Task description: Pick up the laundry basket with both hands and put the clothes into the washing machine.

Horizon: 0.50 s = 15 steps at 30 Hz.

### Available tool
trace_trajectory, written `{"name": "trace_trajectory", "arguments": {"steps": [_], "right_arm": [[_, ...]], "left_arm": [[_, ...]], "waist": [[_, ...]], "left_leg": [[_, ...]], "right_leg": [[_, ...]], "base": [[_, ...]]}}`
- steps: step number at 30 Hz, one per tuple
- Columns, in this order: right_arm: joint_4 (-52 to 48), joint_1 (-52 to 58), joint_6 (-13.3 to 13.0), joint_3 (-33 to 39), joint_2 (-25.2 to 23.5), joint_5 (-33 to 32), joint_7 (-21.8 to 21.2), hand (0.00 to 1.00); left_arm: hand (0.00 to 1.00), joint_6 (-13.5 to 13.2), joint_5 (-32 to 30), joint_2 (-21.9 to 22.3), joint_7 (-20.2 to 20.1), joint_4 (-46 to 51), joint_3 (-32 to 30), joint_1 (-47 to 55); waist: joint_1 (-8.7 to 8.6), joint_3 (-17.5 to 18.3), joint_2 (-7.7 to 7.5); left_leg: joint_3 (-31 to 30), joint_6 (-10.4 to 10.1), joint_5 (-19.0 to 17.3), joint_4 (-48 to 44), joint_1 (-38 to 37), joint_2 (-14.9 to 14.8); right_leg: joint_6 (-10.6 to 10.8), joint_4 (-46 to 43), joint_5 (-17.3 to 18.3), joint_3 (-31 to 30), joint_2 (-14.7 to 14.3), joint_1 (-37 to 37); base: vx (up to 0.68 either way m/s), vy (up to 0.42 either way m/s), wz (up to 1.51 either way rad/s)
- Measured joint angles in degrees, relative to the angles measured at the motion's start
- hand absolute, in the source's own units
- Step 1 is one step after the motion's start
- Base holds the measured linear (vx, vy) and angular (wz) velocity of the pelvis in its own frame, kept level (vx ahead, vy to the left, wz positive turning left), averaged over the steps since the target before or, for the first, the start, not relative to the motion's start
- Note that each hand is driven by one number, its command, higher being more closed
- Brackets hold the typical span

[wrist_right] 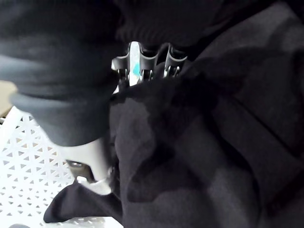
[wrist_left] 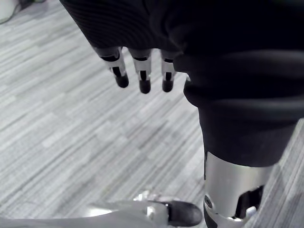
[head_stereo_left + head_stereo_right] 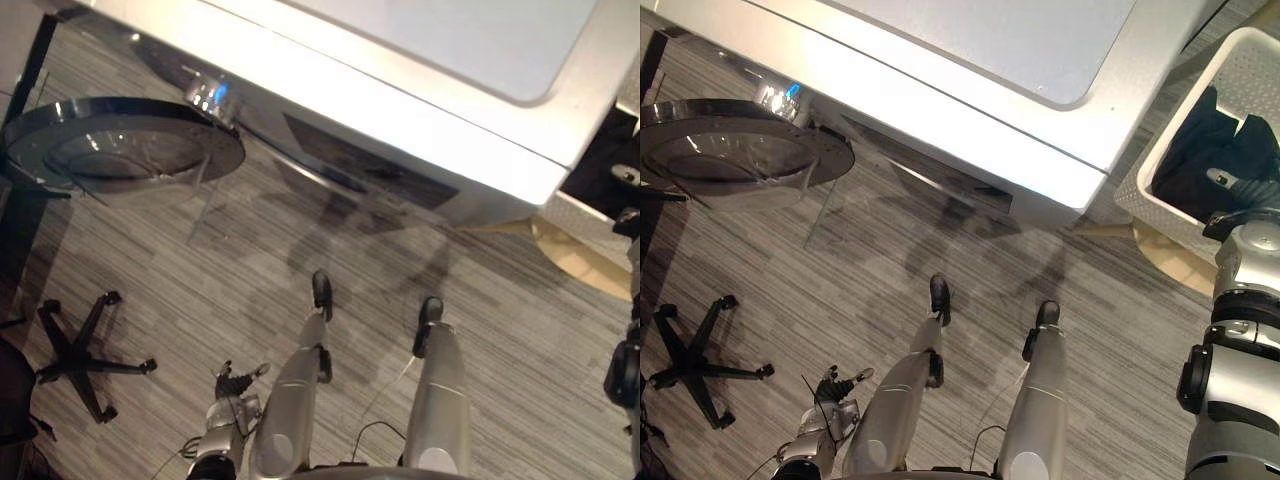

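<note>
Right wrist view: right hand (image 1: 142, 59) is buried in the dark clothes (image 1: 204, 142) of the basket (image 1: 28, 161), grip impossible to tell, left hand (image 2: 141, 71) hanging slack; next, probably carry them left to the washing machine (image 3: 970, 60).

Open carpet (image 3: 1120, 330) fronts the washing machine (image 3: 400, 60); its swung-out door (image 3: 120, 150) and a chair base (image 3: 80, 365) crowd the left.

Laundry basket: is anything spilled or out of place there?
Nothing is spilled: the dark clothes lie inside the white laundry basket. Oddly, the right hand is among the clothes while the left hand hangs over the floor.
</note>
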State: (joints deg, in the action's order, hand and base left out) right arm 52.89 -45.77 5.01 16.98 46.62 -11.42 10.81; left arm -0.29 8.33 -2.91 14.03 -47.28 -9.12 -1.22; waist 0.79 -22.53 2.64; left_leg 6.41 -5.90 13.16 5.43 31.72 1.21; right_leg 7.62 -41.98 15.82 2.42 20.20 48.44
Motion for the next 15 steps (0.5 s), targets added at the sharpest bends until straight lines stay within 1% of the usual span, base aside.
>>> {"name": "trace_trajectory", "arguments": {"steps": [6,9,13,15], "right_arm": [[1.97,-2.65,0.03,-3.95,0.57,0.00,-1.45,1.00],[2.49,-2.85,0.06,-4.05,0.53,0.00,-1.50,1.00],[2.96,-2.79,0.07,-3.86,0.59,-0.05,-1.48,1.00],[3.65,-2.19,0.11,-3.49,0.73,-0.33,-1.46,1.00]], "left_arm": [[0.00,0.01,0.00,0.10,-0.16,0.61,0.10,-0.04],[0.00,0.05,0.00,0.57,-0.20,1.01,0.15,-0.07],[0.00,0.09,0.01,1.06,-0.22,1.17,0.23,-0.07],[0.00,0.10,0.02,1.38,-0.22,1.16,0.61,-0.07]], "waist": [[0.13,0.07,0.11],[0.37,0.40,0.64],[0.84,1.43,1.78],[1.49,2.72,2.69]], "left_leg": [[-0.32,-0.13,0.14,-1.33,0.49,0.11],[-0.79,-0.18,0.16,-1.58,0.51,0.07],[-1.34,-0.66,0.49,-1.49,0.52,-0.03],[-1.51,-0.76,0.57,-1.40,0.49,-0.11]], "right_leg": [[-0.53,-1.98,0.44,-0.28,0.12,1.08],[-0.66,-2.50,0.51,-0.27,0.11,1.08],[-0.76,-2.81,0.57,-0.12,0.09,1.07],[-0.80,-2.80,0.59,0.42,0.05,0.94]], "base": [[-0.03,-0.067,0.01],[-0.03,-0.051,0.04],[-0.03,-0.045,0.03],[-0.01,-0.036,0.01]]}}
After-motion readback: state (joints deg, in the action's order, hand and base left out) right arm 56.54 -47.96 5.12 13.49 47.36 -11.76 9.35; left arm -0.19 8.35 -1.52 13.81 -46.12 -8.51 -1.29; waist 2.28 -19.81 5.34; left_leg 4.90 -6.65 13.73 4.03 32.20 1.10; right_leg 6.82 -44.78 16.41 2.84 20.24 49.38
